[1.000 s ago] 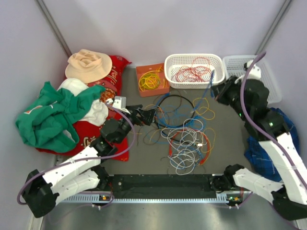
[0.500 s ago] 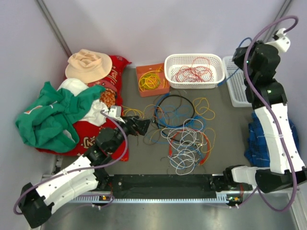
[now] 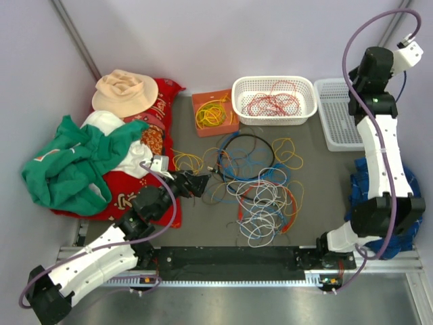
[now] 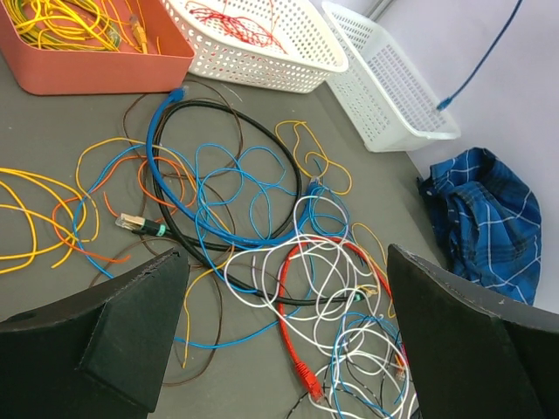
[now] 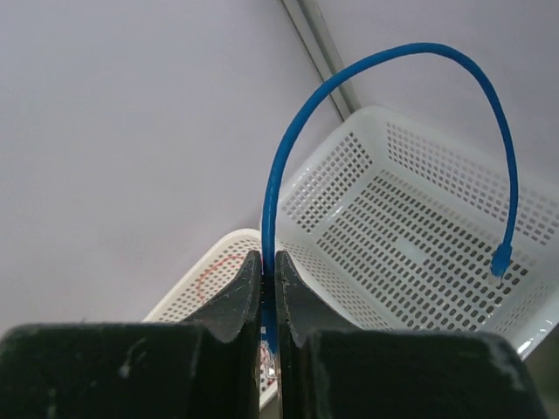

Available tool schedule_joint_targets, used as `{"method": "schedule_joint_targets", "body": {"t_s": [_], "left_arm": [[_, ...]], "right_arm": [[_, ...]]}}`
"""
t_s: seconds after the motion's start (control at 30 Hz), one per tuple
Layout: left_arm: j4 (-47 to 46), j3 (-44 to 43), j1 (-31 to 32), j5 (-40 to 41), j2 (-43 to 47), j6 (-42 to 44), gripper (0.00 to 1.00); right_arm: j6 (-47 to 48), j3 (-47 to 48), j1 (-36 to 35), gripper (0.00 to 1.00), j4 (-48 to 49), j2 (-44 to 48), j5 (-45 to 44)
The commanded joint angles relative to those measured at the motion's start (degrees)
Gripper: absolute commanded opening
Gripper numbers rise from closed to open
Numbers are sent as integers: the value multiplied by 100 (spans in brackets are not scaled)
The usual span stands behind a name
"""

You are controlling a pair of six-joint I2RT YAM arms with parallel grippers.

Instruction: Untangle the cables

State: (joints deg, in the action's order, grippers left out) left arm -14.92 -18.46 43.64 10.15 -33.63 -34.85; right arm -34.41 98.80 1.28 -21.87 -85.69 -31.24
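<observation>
- Tangle of cables (image 3: 260,193) on grey table (image 3: 325,196), mid-field between both arms: thin blue, white, red, orange and black loops laid over one another, yellow strands just beside its left edge.
- Sorted strands already in containers at far side: yellow in orange tray (image 3: 200,101), red in white basket (image 3: 238,95).
- Right gripper (image 5: 268,266) held high above second white basket (image 5: 419,253), fingers pressed together on a single blue cable (image 5: 288,131); free end, plug at tip, arching over and hanging above that basket.
- Left gripper (image 3: 198,183) well above table at left edge of tangle, fingers spread wide, nothing between them.
- Handling, by judgement: light, limp, slightly springy wire; no self-support beyond a short arch; smooth jacket, prone to slipping through a loose pinch; likely to drag neighbouring loops along on lifting. Not fragile, though plug latches apt to snag on other loops.
- Suggested hold: close behind a plug end, such as red plug (image 4: 306,380) or clear plug (image 4: 131,221), on a stretch free of crossings; firm pinch, slow pull along strand's own run, other gripper pinning the heap.
</observation>
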Motion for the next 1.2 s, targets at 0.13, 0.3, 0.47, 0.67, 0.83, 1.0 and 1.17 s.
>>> {"method": "schedule_joint_targets", "body": {"t_s": [0.13, 0.3, 0.47, 0.67, 0.83, 1.0, 1.17], "left_arm": [[-125, 9, -4, 31, -118, -83, 99], [-117, -44, -4, -13, -284, -145, 99], [-99, -175, 4, 30, -355, -127, 99], [85, -334, 4, 241, -382, -136, 99], [453, -483, 4, 382, -338, -206, 99], [744, -519, -4, 487, -224, -259, 99], [981, -501, 4, 628, -214, -338, 98]], "right_arm": [[-13, -537, 399, 0, 148, -483, 600], [-214, -546, 496, 83, 41, -590, 1085], [4, -652, -92, 98, 402, -10, 866], [-39, -1879, -1381, 96, 806, 1088, 1418], [40, -3542, -2481, 95, 1071, 1669, 1622], [338, -4298, -3395, 93, 868, 1609, 1929], [751, -4493, -4038, 93, 851, 1038, 2087]]}}
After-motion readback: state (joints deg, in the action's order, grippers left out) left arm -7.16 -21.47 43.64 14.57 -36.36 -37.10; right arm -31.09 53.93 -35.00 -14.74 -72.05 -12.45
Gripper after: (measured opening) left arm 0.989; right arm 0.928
